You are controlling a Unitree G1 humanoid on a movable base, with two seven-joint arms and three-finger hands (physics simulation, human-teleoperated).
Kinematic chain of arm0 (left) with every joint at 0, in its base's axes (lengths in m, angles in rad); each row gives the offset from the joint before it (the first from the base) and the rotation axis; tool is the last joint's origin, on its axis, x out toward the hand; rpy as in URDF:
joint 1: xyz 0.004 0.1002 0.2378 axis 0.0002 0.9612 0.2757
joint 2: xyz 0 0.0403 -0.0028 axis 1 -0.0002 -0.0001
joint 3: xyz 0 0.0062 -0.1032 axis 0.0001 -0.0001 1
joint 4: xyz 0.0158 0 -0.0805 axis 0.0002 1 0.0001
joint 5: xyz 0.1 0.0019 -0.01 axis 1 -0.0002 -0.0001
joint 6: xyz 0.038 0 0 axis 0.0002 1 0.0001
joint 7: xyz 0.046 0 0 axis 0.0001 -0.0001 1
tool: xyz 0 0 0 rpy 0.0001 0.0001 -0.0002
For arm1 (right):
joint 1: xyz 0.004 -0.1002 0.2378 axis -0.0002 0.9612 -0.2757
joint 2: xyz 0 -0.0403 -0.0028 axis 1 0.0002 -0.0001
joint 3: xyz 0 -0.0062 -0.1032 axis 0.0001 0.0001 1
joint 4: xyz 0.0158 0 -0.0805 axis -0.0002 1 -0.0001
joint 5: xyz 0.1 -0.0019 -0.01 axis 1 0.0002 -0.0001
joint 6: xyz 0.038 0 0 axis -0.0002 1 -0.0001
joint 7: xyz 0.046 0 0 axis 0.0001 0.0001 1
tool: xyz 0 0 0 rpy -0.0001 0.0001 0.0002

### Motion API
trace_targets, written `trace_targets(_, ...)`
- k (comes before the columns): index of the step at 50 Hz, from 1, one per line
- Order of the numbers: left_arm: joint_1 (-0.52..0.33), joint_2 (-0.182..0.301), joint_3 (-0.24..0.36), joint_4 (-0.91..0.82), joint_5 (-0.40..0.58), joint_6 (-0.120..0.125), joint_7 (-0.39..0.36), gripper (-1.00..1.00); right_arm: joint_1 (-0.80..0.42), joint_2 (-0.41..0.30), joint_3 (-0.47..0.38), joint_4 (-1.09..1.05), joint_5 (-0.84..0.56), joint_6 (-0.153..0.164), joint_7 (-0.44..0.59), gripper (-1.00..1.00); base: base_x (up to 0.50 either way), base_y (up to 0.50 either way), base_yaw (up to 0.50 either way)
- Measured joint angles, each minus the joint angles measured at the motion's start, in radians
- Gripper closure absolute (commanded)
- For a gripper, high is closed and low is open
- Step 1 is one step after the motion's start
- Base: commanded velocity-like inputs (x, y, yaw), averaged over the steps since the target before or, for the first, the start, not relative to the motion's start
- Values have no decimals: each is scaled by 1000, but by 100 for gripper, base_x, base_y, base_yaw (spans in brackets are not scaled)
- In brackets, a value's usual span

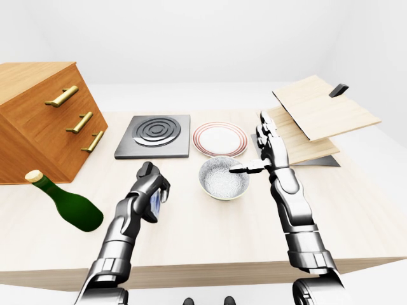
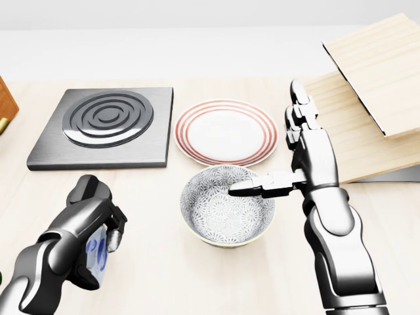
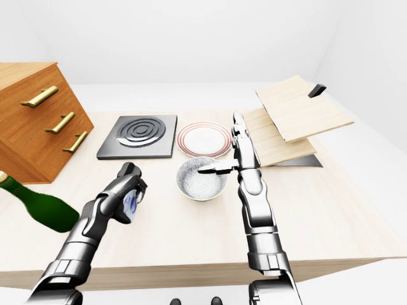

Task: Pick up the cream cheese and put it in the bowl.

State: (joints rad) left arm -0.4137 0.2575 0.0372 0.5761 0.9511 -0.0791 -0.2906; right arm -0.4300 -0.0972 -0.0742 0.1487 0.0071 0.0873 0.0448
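The cream cheese [image 2: 96,253], a small white and blue package, sits inside my left hand [image 2: 102,246] at the lower left of the head view, with the fingers closed round it. It is mostly hidden by them. The patterned grey bowl [image 2: 228,205] stands right of that hand, in the middle of the wooden table. My right hand [image 2: 275,157] is open at the bowl's right rim, palm upright. Its thumb [image 2: 252,188] reaches out over the bowl.
Above the bowl lie a red-ringed white plate [image 2: 226,131] and a grey stove plate [image 2: 104,126]. A wooden drawer cabinet [image 1: 39,121] and a lying green bottle [image 1: 67,203] are at the left. Stacked wooden boards [image 2: 374,98] rise at the right.
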Motion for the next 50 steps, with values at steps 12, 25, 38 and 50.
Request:
trace_targets(12,84,-25,25,-341,-38,66,-148,100,0,2,2,0,-2,0,1,-100,0,0,0)
trace_targets(25,77,-64,24,-641,-10,147,-291,100,1,4,4,1,-4,0,3,-100,0,0,0)
trace_targets(38,-95,-108,-17,-629,12,166,-347,100,4,3,2,-12,-1,0,5,-100,0,0,0)
trace_targets(50,-334,-173,-66,-409,37,166,-314,100,19,-8,-13,-46,15,0,10,-100,0,0,0)
